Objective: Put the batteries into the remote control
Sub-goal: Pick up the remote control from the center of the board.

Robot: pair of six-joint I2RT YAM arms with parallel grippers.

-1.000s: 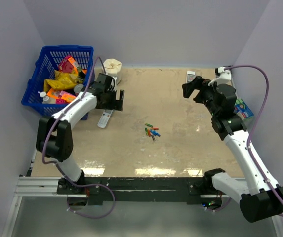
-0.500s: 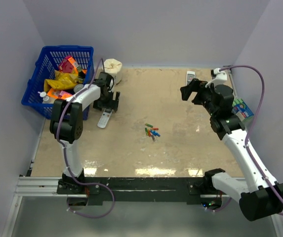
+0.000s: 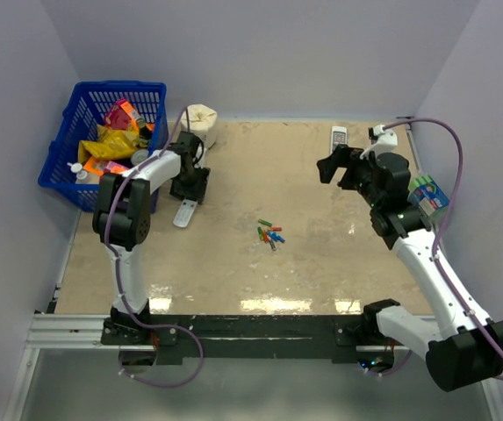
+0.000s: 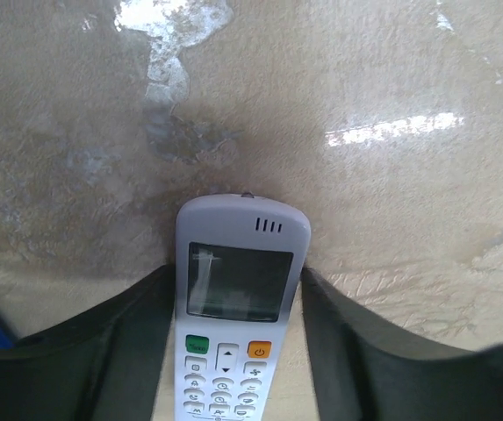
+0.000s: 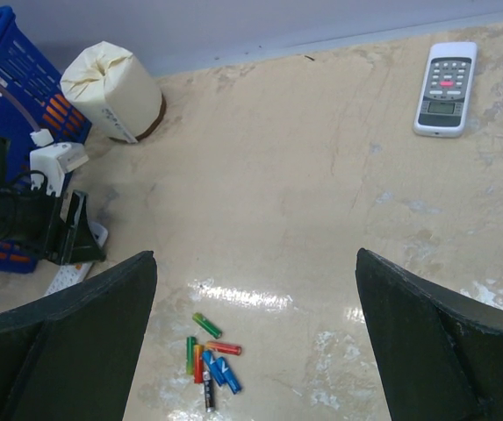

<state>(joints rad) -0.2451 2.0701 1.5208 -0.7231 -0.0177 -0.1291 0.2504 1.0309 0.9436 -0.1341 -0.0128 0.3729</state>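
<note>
Glossy beige table, pale lilac walls

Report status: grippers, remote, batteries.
Left gripper straddles slim silver-white remote control, face-up; grip unconfirmed. Right gripper open, empty. Small coloured cylindrical batteries loose on table, unobstructed.

Pale lavender walls around a glossy beige tabletop with glare patches

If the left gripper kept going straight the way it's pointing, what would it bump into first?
Probably the table. The left gripper points down with the remote control lying between its fingers, so its tips would hit the table on either side. How near they are is unclear.
</note>
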